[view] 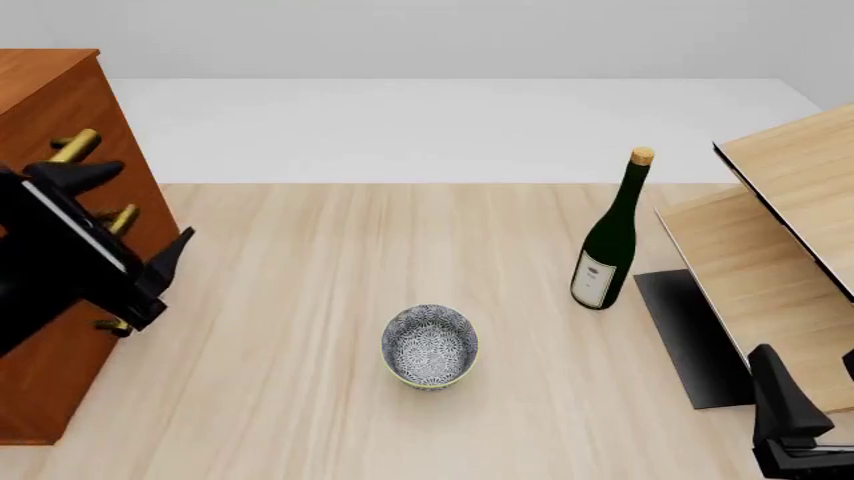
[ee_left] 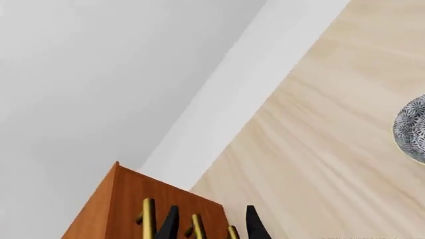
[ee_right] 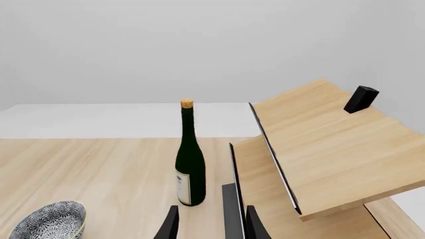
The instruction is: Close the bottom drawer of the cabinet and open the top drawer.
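Pale wood tabletop, grey backdrop. Far left: cabinet (view: pixel 54 110), drawers flush, brass handles outward. Left gripper (view: pixel 134 230) spread wide beside handles, poised to hook one. Centre: patterned bowl (view: pixel 430 345), wine bottle (view: pixel 609 240). Right gripper (ee_right: pixel 209 224) parted, idle, holding nothing.

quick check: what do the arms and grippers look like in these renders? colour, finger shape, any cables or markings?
Both are plain black. The left gripper has tapered, pointed fingers on a blocky body with a thin pale edge line. The right gripper shows the same black, wedge-shaped fingers. No cables, logos or markings are visible in any view.
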Controlling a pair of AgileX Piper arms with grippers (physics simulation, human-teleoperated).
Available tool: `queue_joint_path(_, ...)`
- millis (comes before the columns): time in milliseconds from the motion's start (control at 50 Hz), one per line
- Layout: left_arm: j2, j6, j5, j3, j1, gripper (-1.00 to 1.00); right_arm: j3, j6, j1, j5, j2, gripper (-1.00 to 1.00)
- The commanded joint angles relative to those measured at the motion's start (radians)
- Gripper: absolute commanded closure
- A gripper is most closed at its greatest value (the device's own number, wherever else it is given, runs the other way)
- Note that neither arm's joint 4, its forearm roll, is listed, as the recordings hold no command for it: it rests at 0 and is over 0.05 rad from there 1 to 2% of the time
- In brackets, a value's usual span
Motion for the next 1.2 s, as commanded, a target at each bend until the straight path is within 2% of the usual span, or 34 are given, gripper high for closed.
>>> queue_joint_path(20, -0.004, 0.136, -0.051, 0.011, 0.038, -1.00, 0.000, 0.000, 0.001, 0.004, -0.004, -1.00)
queue_joint_path(140, -0.005, 0.231, -0.119, 0.042, 0.053, -1.00, 0.000, 0.000, 0.003, 0.005, -0.005, -1.00)
queue_joint_path(260, 0.022, 0.262, -0.146, 0.031, 0.060, -1.00, 0.000, 0.000, 0.002, 0.005, -0.004, -1.00)
queue_joint_path(460, 0.072, 0.390, -0.254, 0.079, 0.091, -1.00, 0.000, -0.002, 0.006, 0.003, -0.002, -1.00)
queue_joint_path(500, 0.082, 0.377, -0.232, 0.058, 0.095, -1.00, 0.000, -0.002, 0.005, 0.003, -0.002, -1.00)
queue_joint_path(580, 0.096, 0.404, -0.253, 0.052, 0.111, -1.00, 0.000, -0.001, 0.004, 0.001, 0.001, -1.00)
queue_joint_path(760, 0.161, 0.488, -0.358, 0.067, 0.151, -1.00, 0.000, 0.000, 0.005, -0.003, 0.005, -1.00)
queue_joint_path(1000, 0.202, 0.534, -0.409, 0.057, 0.193, -1.00, 0.000, 0.000, 0.006, 0.000, 0.002, -1.00)
queue_joint_path(1040, 0.214, 0.568, -0.451, 0.073, 0.203, -1.00, 0.000, -0.001, 0.006, 0.001, 0.002, -1.00)
queue_joint_path(1200, 0.232, 0.562, -0.446, 0.050, 0.218, -1.00, 0.001, 0.000, 0.007, 0.000, 0.003, -1.00)
